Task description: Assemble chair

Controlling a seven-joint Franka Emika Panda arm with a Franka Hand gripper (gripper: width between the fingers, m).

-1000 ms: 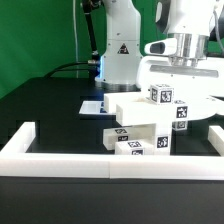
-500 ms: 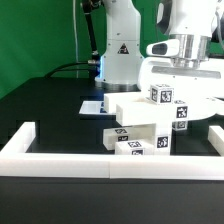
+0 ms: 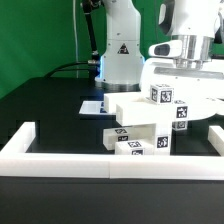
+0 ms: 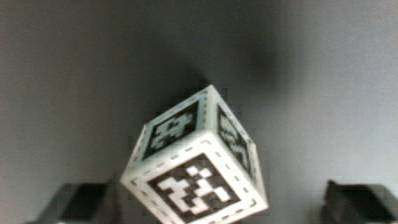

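1. the main risk was the small tagged cube slipping or twisting as the fingers closed on it: it sat between the two fingertips (image 4: 365, 195) with clear gaps on both sides in the wrist view, so nothing pinned it. any push from above could have skewed it.
2. the hand (image 4: 217, 198) stood wide, fingers apart on either side of the cube and touching neither face as far as the wrist view showed. in the exterior view the hand (image 3: 190, 60) hung over the stack, its fingertips hidden behind the white parts.
3. a second risk was the stacked chair parts (image 3: 150, 122) shifting on the black bench (image 3: 50, 110). they looked loosely piled, one panel lying low by the border wall (image 3: 110, 158) and others resting on top, so a sideways nudge from the arm might have toppled them against that wall.
4. the chair parts sat toward the near edge of the bench, closer to the exterior view's right corner, just behind the border wall. the marker board (image 3: 92, 105) lay flat farther back, nearer the middle of the bench.
5. the block was a small cube with no long axis, with its tagged face turned up toward the wrist camera and its body receding down to the bench. it appeared slightly tilted rather than truly plumb, though the blur made that hard to judge.
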